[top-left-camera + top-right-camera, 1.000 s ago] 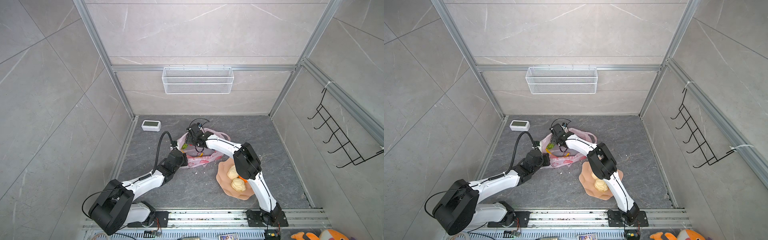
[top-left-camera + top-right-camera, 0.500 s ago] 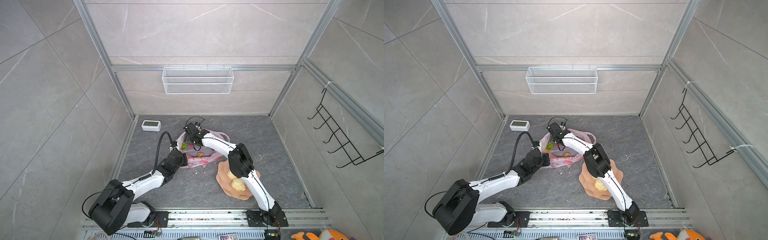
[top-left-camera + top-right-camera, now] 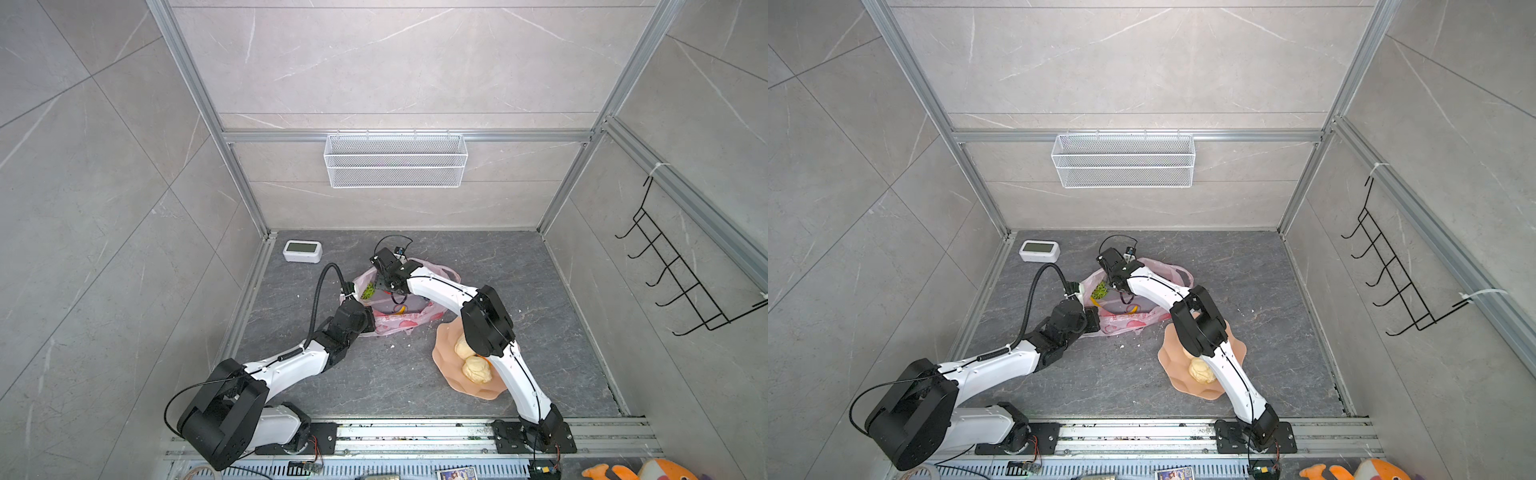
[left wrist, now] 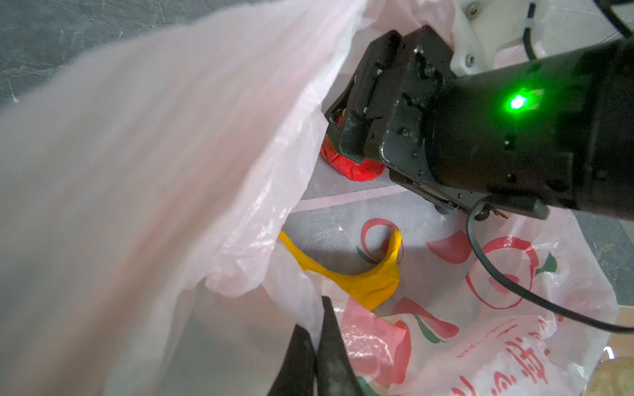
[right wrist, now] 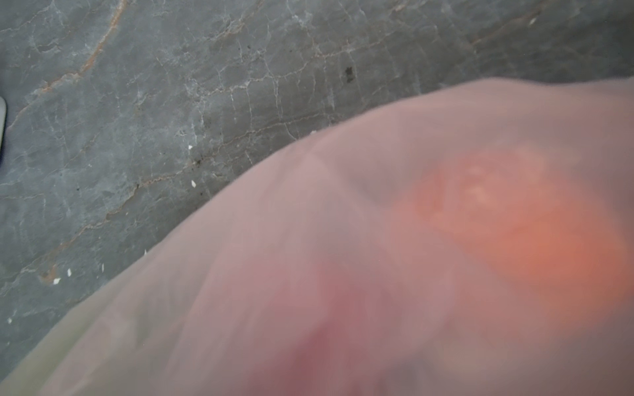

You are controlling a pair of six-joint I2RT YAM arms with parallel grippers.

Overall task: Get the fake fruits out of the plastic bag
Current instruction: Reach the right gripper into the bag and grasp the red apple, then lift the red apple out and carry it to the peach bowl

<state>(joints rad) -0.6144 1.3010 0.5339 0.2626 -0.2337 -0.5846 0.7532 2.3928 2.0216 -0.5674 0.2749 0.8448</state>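
Near the middle of the desk [image 3: 365, 374] lies the plastic bag [image 3: 401, 323], a pale pink crumple with red fruit prints, and both of my hands meet at it. My left hand [image 3: 370, 321] sits at the bag's near-left edge in both top views. From my left wrist I see my two dark fingers [image 4: 334, 343] pressed together with a fold of the film pinched between them, so the bag's wall stands lifted and its mouth gapes. My right hand [image 4: 346, 133] reaches down inside that mouth from the far side. It hangs right over the red apple [image 4: 356, 169], which rests on the bag's floor. Its black body hides the fingertips, so I cannot tell how wide they stand or whether they touch the apple. The yellow banana [image 4: 372, 284] lies on the bag's floor nearer to my left hand, apart from the apple. The bumpy green ball [image 3: 368, 291] shows at the bag's left rim in both top views, just beside my right hand. Two cream knobbly lumps [image 3: 477, 370] lie in the peach dish [image 3: 444, 357], which stands right of the bag. My right wrist view gives only blurred pink film close to the lens, with an orange-red glow behind it that I cannot name.
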